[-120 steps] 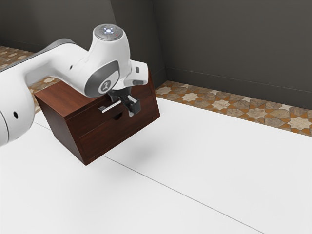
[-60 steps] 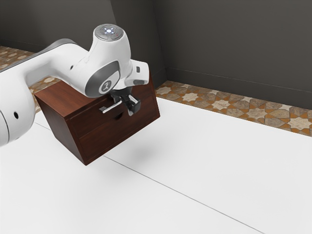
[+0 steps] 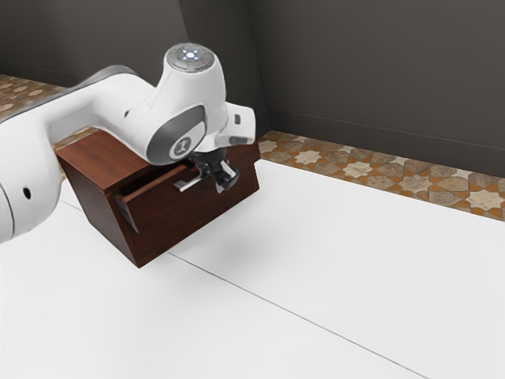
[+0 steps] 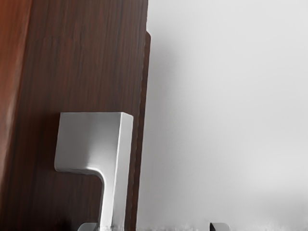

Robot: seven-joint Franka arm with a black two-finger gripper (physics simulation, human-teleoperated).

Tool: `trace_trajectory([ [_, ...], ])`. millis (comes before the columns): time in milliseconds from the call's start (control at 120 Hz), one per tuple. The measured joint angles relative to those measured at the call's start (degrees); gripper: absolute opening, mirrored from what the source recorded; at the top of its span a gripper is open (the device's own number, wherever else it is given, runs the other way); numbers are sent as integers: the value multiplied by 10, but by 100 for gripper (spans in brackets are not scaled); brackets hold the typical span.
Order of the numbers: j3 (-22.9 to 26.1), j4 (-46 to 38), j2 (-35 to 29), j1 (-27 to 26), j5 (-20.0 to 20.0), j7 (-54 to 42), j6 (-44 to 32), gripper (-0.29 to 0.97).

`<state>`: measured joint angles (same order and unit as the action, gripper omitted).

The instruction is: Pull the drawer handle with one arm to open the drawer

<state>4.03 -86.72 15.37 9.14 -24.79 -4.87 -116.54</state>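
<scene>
Where the pincer (image 3: 217, 177) meets its silver handle (image 3: 187, 185), the drawer (image 3: 154, 190) juts.

A white table (image 3: 355, 272) spreads wide, crossed by one thin seam (image 3: 300, 314). A dark wooden cabinet (image 3: 170, 225) stands on it.

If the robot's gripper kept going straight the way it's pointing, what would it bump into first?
Probably the white table. The gripper points down alongside the drawer front, beside the silver handle, so it would likely slide past the wood and hit the table. Depth is hard to judge.
</scene>
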Motion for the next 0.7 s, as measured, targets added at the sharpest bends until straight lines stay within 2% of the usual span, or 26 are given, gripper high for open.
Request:
trace_trajectory([
  [700, -2, -34, -30, -60, 0, 40, 4, 24],
])
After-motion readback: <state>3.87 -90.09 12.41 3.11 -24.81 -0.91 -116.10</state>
